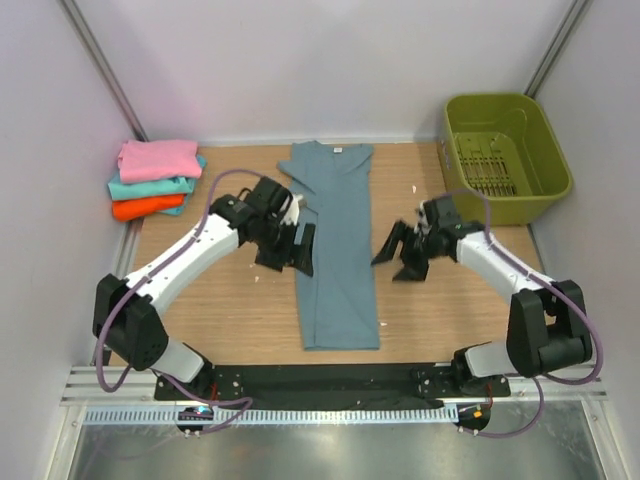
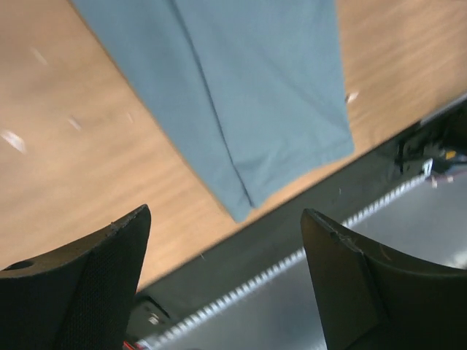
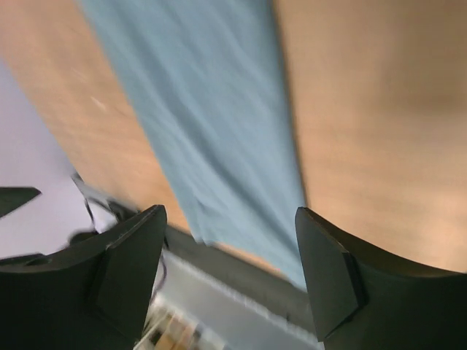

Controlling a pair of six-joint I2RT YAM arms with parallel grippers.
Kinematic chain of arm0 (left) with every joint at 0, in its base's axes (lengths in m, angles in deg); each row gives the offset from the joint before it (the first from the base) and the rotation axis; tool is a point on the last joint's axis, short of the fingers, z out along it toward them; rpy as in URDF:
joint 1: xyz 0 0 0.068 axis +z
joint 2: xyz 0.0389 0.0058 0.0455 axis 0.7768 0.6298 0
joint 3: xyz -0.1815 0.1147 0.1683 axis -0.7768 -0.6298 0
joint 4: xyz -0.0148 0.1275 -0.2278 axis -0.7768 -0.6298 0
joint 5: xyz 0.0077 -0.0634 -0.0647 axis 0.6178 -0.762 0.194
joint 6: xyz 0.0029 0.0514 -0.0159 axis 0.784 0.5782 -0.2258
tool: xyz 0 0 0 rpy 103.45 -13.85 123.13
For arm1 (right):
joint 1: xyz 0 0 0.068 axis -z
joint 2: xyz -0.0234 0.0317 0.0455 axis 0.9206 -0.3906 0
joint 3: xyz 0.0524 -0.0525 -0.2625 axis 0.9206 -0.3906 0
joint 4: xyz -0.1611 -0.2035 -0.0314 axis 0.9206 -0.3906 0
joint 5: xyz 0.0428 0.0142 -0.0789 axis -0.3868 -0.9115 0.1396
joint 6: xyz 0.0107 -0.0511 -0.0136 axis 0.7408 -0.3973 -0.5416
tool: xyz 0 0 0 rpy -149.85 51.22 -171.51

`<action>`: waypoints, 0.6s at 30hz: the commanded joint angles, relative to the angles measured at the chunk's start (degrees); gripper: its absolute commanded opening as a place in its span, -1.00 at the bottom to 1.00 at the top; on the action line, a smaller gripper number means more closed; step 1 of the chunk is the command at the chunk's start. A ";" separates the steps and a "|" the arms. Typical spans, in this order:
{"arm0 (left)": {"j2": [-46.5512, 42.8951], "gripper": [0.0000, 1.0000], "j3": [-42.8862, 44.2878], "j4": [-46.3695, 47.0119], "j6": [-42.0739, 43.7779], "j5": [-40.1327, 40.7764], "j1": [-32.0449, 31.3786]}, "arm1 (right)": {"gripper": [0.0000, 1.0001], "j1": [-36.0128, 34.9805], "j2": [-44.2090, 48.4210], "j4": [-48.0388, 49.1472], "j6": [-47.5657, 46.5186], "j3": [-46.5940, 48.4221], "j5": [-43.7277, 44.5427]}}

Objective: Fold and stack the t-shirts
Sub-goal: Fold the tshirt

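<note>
Upper left: pink, teal, orange t-shirts (image 1: pixel 155 180) stacked. Slate blue-grey t-shirt (image 1: pixel 335 250) sits centre frame, folded to a long strip (crosswise folds, stacking remain). Flanking it: left gripper (image 1: pixel 290 254), right gripper (image 1: pixel 398 257), fingers wide, empty.

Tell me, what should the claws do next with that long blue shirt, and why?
Probably move the left gripper and right gripper, both open and empty, to the near hem of the blue-grey t-shirt to fold it: it lies as a long strip.

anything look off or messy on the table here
Nothing spilled or damaged. The blue-grey t-shirt lies as a long strip with a flap poking out at its far-left corner, and the folded stack sits unevenly.
</note>
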State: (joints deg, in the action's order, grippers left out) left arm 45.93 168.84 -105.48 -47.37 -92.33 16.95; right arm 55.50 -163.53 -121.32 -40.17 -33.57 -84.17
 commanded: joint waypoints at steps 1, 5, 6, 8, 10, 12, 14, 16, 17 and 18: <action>-1.16 0.66 -9.87 2.44 -12.00 -9.39 0.79 | 0.57 -4.47 6.19 -1.64 10.31 -12.52 -6.95; -1.07 0.67 -18.93 5.51 -17.98 -12.92 3.08 | 0.59 -5.45 9.27 -2.95 11.72 -24.30 -7.74; -0.99 0.68 -21.91 7.43 -20.16 -13.71 3.26 | 0.61 -5.80 9.71 -3.39 11.81 -24.76 -7.74; -0.46 0.68 -24.91 10.25 -22.72 -15.64 3.08 | 0.61 -8.07 9.81 -2.17 12.95 -25.03 -9.05; -0.02 0.69 -29.31 14.38 -25.54 -15.91 2.99 | 0.61 -9.75 9.46 -1.37 14.53 -24.76 -8.97; 0.33 0.69 -33.60 17.45 -29.47 -17.57 2.82 | 0.60 -10.81 8.05 -0.58 15.06 -25.29 -8.79; 0.51 0.68 -35.46 20.72 -31.16 -18.46 2.56 | 0.59 -10.99 5.87 0.29 15.59 -26.08 -8.88; 0.59 0.69 -37.92 21.60 -32.40 -18.03 2.56 | 0.57 -11.78 4.54 3.11 16.73 -26.69 -9.14; 0.60 0.67 -38.89 23.43 -33.01 -17.94 2.56 | 0.57 -12.22 3.58 3.63 16.91 -26.70 -8.97; 0.77 0.65 -39.60 24.32 -33.80 -18.02 2.56 | 0.57 -12.48 3.31 3.64 17.00 -26.87 -8.71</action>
State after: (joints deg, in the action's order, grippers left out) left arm 46.78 130.54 -87.91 -76.39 -107.72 19.74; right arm 44.03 -159.09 -120.52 -25.88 -59.88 -91.74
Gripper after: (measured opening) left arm 0.833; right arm 0.790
